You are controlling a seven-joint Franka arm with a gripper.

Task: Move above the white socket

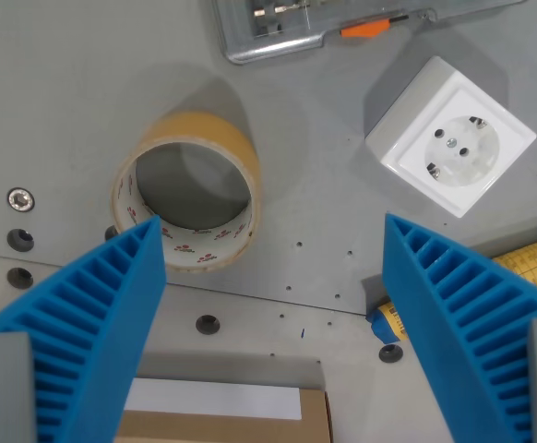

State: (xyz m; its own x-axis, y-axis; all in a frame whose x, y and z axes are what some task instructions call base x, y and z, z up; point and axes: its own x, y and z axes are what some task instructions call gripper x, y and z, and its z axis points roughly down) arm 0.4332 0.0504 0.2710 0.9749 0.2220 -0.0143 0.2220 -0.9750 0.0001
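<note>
The gripper (273, 277) hangs over the grey table (56, 101) with its two blue ribbed fingers (93, 332) spread wide apart, one at the lower left of the frame and one at the lower right, and nothing is held between them. The white socket (450, 136) sits in the upper right of the frame, flat on the table with its round face up, clear of both fingers. A roll of tape (186, 191) lies left of centre, just above the left finger. A clear plastic case (278, 37) with an orange clip runs along the top edge. A yellow measuring tape (531, 261) peeks out behind the right finger. A cardboard box (222, 420) shows at the bottom.
</note>
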